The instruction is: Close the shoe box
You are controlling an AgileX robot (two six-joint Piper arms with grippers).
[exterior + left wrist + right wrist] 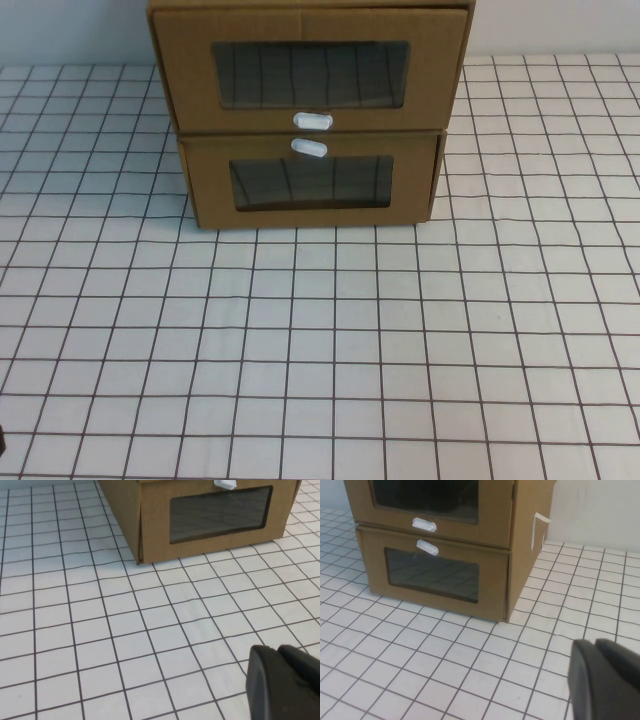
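The shoe box, one cardboard box with two windowed doors, stands at the far middle of the gridded tabletop (320, 350): the upper door (310, 70), with its white tab (312, 121) under the window, sits above the lower door (310, 185), whose front looks set slightly back from the upper one. The left hand (282, 682) hovers over bare tabletop well in front of the box, out to the left, the right hand (607, 680) over the tabletop well away from its right corner. Both hands are together.
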